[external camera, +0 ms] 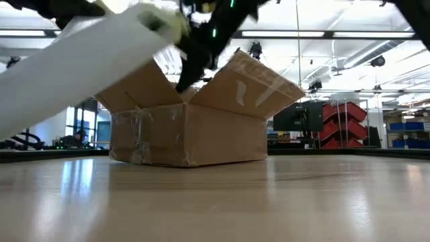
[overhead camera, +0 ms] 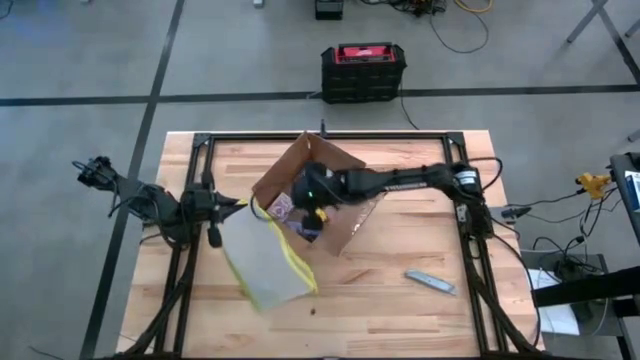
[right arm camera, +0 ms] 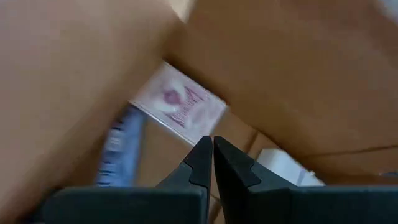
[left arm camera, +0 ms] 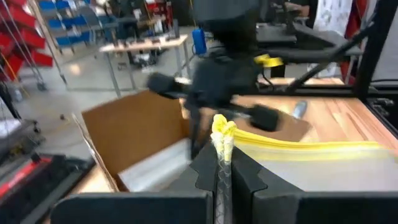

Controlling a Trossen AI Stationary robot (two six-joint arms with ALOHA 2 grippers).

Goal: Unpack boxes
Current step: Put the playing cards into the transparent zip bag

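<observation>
No writing can be read. The open box holds a pink-printed card; the right hand is pressed together inside it. The pouch is clamped by the left hand.

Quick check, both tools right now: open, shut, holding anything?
Left tool: shut on the yellow-green edge of the clear pouch, held up beside the carton.
Right tool: shut, empty, inside the open carton above a small pink-printed packet.

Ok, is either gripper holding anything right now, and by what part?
Left gripper pinches the clear pouch by its yellow-green zip edge. Right gripper is shut inside the open carton, holding nothing.
</observation>
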